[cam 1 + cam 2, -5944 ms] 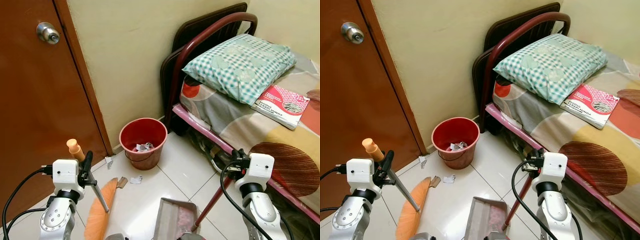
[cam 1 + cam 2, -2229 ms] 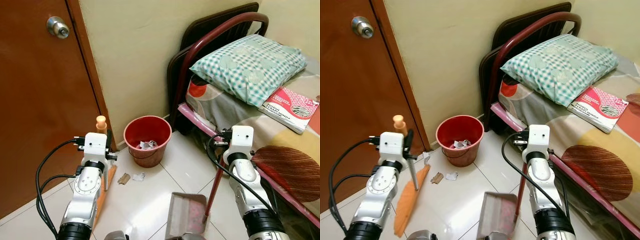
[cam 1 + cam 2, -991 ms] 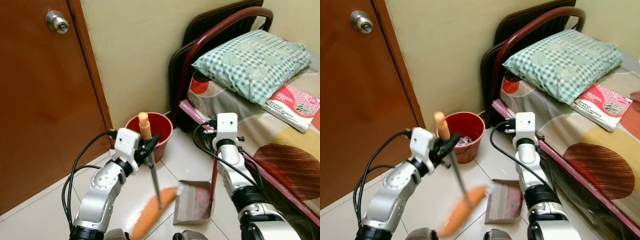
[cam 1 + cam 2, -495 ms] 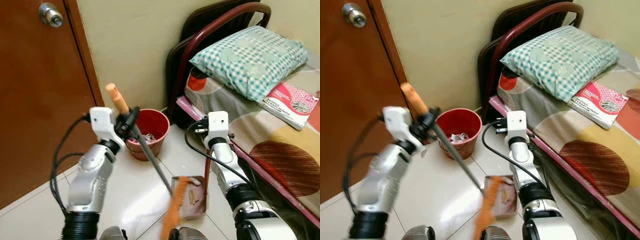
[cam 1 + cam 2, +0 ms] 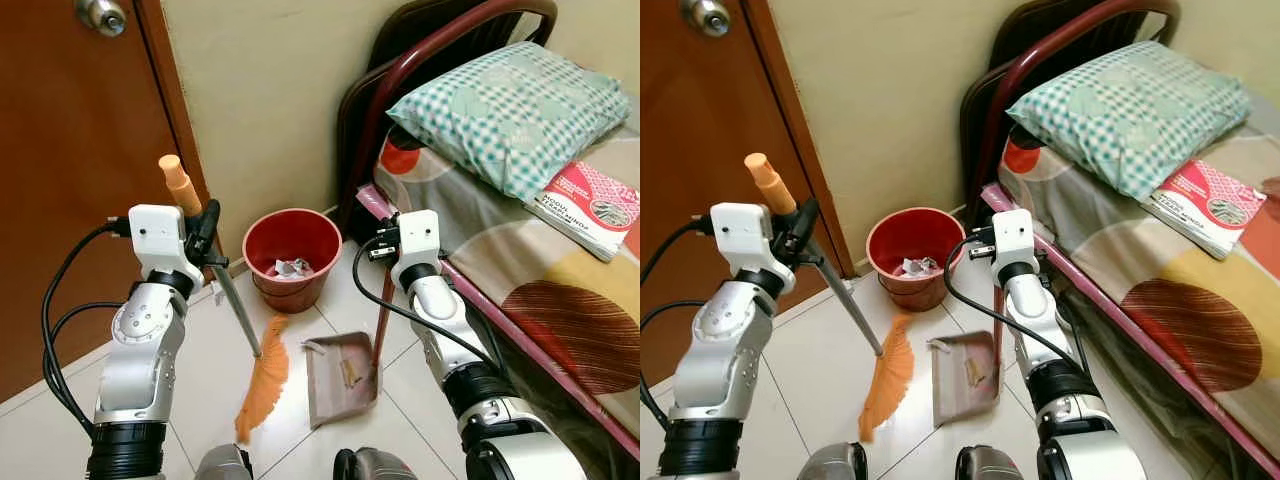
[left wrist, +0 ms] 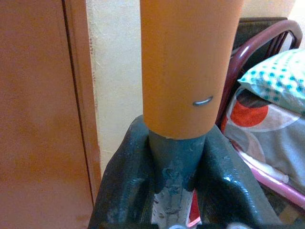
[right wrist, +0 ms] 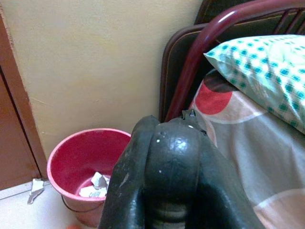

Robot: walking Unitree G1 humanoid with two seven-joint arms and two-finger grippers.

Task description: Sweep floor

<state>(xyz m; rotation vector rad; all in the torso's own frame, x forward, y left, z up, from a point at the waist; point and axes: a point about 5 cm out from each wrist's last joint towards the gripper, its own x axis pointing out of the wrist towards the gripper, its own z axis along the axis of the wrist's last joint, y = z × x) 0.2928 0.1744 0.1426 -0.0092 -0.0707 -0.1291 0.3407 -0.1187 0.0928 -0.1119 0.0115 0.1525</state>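
Now the broom (image 5: 262, 378), clamped in the left gripper (image 5: 205, 232), slants bristles-down just left of the dustpan (image 5: 340, 372), whose upright handle the right gripper (image 5: 385, 244) grips.

At upper left we see a brown door (image 5: 70, 200) with a round metal knob (image 5: 103, 14). A cream wall (image 5: 270, 90) runs beside it. To the right stands a bed (image 5: 560, 300) with a dark red frame (image 5: 400, 80), a green checked pillow (image 5: 510, 100) and a red book (image 5: 590, 195) just beside the pillow.
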